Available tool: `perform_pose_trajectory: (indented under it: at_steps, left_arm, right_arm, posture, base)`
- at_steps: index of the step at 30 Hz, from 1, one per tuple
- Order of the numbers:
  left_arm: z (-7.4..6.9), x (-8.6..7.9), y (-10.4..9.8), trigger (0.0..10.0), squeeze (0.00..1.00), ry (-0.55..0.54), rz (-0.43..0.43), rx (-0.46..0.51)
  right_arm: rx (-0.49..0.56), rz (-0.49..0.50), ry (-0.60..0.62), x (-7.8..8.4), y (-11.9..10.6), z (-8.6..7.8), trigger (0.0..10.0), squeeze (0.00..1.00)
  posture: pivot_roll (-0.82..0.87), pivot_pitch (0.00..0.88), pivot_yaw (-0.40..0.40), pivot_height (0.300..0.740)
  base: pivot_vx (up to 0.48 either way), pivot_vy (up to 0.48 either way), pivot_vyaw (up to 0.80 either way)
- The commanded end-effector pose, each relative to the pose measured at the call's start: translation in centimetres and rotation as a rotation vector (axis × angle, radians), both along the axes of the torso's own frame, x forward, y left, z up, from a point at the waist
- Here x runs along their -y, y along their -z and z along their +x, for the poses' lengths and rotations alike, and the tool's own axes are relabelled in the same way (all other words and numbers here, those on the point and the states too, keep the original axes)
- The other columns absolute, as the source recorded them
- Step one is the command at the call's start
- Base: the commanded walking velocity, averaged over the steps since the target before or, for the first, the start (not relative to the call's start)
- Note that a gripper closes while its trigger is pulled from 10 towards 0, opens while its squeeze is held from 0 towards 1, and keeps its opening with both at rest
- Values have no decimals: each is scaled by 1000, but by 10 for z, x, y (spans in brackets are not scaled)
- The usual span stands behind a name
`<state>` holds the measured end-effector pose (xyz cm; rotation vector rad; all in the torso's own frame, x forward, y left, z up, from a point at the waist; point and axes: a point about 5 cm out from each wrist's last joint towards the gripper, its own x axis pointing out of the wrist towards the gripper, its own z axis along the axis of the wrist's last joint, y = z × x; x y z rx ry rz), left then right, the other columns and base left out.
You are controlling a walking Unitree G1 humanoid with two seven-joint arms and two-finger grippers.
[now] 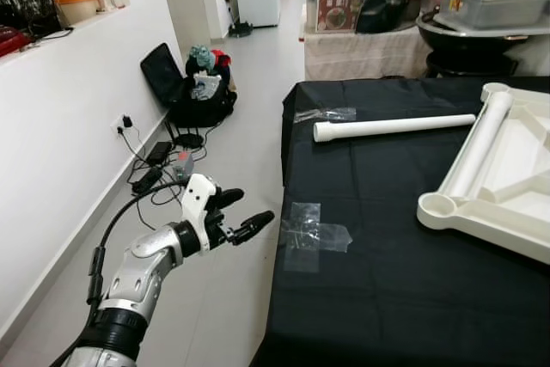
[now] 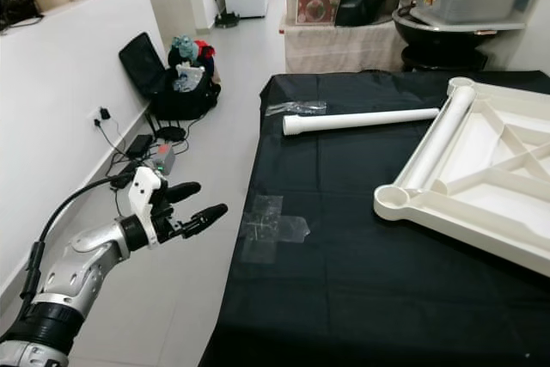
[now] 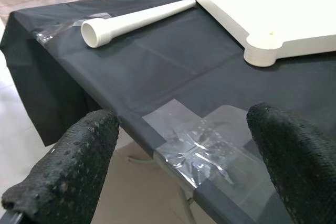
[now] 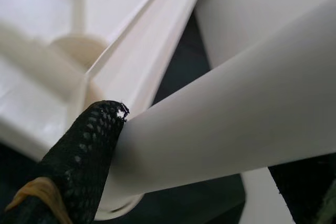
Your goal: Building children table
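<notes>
A work surface draped in a black cloth point(image 1: 387, 238) is seen from above, with a white plastic tabletop point(image 2: 481, 174) lying upside down on its right side, ribs and round corner sockets facing up. One corner socket point(image 2: 394, 198) near the middle of the cloth stands empty, and what looks like a leg lies along the tabletop's left edge, though this cannot be made out for certain. A loose white table leg point(image 1: 394, 126), a long tube, lies across the far part of the cloth, apart from the tabletop, beside a scrap of clear plastic wrap point(image 1: 325, 114). Patches of clear tape point(image 1: 311, 234) are stuck near the cloth's left edge. The left gripper point(image 1: 239, 215) is held out over the floor just left of the cloth, its black fingers point(image 3: 71, 171) spread wide and empty. In the right wrist view, a white tube point(image 4: 236, 135) is pinched between the right gripper's black fingers point(image 4: 79, 150), close above the tabletop's ribs and a socket. The step in hand appears to be fitting a leg into a socket; the tube's end would need lining up upright over a socket and pressing down. The tabletop's right side is cut off, so the remaining sockets cannot be counted.
</notes>
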<state>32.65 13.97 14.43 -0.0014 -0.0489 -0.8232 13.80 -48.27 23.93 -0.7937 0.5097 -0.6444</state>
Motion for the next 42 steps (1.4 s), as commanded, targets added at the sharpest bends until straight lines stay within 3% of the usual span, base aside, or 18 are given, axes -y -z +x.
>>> perform_pose_trajectory:
  at_steps: [1,3,4,6,9,11,17,23,24,26,28,29,30,31,33,34,40,42]
  left_arm:
    - [-3,-1,4,10000,0,1,4,-14]
    - [-3,1,7,10000,0,9,1,-24]
    - [-3,1,7,10000,0,9,1,-24]
    - [-4,4,9,10000,0,16,2,-29]
    - [-4,5,9,10000,0,18,2,-29]
    - [-5,3,9,10000,0,18,2,-31]
    - [-6,-4,10,10000,0,11,16,-37]
    - [-7,-2,11,10000,0,14,12,-42]
    - [-7,0,11,10000,0,22,10,-44]
    - [-7,0,11,10000,0,24,10,-44]
    - [-7,1,11,10000,0,28,9,-44]
    - [-7,1,11,10000,0,28,9,-44]
    - [-6,1,10,10000,0,28,8,-43]
    - [-5,2,9,10000,0,24,7,-36]
    - [-5,3,8,10000,0,21,6,-32]
    - [-5,2,7,10000,0,10,5,-26]
    - [-4,-1,6,10000,0,-15,-2,-19]
    - [-6,-2,7,10000,0,-28,-3,-17]
  right_arm:
    - [95,-63,37,3,-22,-3,10000,1000]
    - [343,162,115,9,-11,-8,10000,1000]
    - [343,162,115,9,-11,-8,10000,1000]
    - [562,407,264,10,21,-13,10000,1000]
    - [651,526,324,3,40,-13,10000,1000]
    - [606,600,318,-16,60,-10,10000,1000]
    - [536,636,285,-47,74,-10,10000,1000]
    - [596,568,253,-65,50,-8,10000,1000]
    - [616,570,173,-82,38,0,10000,1000]
    - [625,581,132,-88,35,4,10000,1000]
    - [582,583,-149,-123,25,26,10000,1000]
    - [582,583,-149,-123,25,26,10000,1000]
    - [546,606,-307,-149,25,38,10000,718]
    - [502,630,-497,-185,26,53,10000,212]
    - [488,632,-552,-197,26,57,10000,212]
    - [478,632,-594,-208,27,64,10000,0]
    - [481,635,-643,-229,28,81,10000,0]
    - [509,645,-680,-253,25,110,10000,0]
  posture:
    - [-88,0,30,740]
    - [-92,0,29,740]
    - [-92,0,29,740]
    - [-99,0,30,740]
    - [-99,0,30,740]
    - [-85,0,27,740]
    - [-91,0,27,740]
    - [-103,0,37,740]
    - [-105,0,40,740]
    - [-107,0,43,740]
    - [-109,0,44,740]
    - [-109,0,44,740]
    - [-105,0,43,740]
    - [-96,0,35,740]
    - [-91,0,30,740]
    - [-88,0,26,740]
    - [-77,0,18,740]
    - [-49,0,1,740]
  base:
    - [0,0,0]
    - [0,0,0]
    - [0,0,0]
    - [0,0,0]
    - [0,0,0]
    - [0,0,0]
    - [0,0,0]
    - [0,0,0]
    - [0,0,0]
    - [0,0,0]
    - [0,0,0]
    - [0,0,0]
    - [0,0,0]
    - [0,0,0]
    - [0,0,0]
    - [0,0,0]
    - [0,0,0]
    - [0,0,0]
